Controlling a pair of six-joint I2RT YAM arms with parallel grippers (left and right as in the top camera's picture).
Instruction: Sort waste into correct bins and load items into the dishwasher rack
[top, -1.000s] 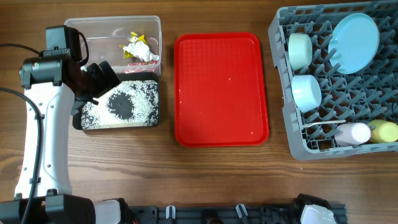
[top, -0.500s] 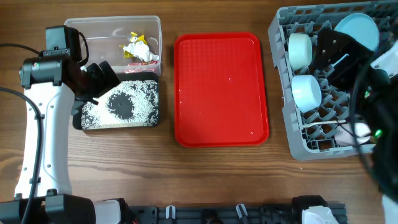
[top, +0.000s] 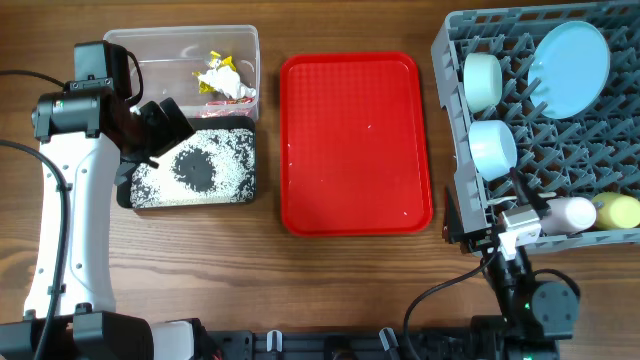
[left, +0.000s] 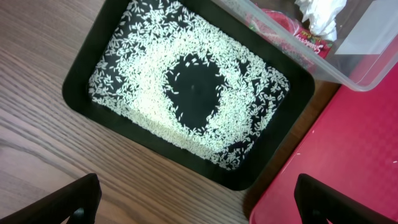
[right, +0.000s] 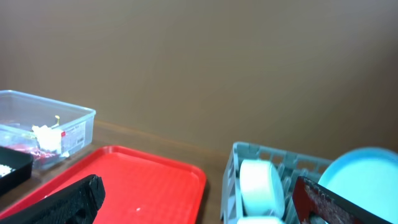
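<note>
The grey dishwasher rack (top: 600, 150) at the right holds a light blue plate (top: 570, 68), a pale green bowl (top: 482, 80), a light blue bowl (top: 492, 148), a white cup (top: 570, 213) and a yellow cup (top: 620, 210). Wrappers (top: 212, 80) and a white tissue (top: 235, 90) lie in the clear tub (top: 180, 45). White grains (left: 149, 74) cover the black tray (top: 125, 195). My left gripper (top: 172, 135) (left: 198, 186) hangs open over that tray's left side, holding nothing. My right gripper (top: 490, 215) (right: 196, 186) is open and empty, well above the rack's front left corner.
A flat red tray (top: 355, 140) lies in the middle between the bins and the rack, bare but for a few specks. Cables trail from the right arm's base at the table's front edge. A brown wall stands behind the table in the right wrist view.
The right arm was out of view, then swept over the rack, and is now moving well above the rack's front left corner. The left arm has not moved.
</note>
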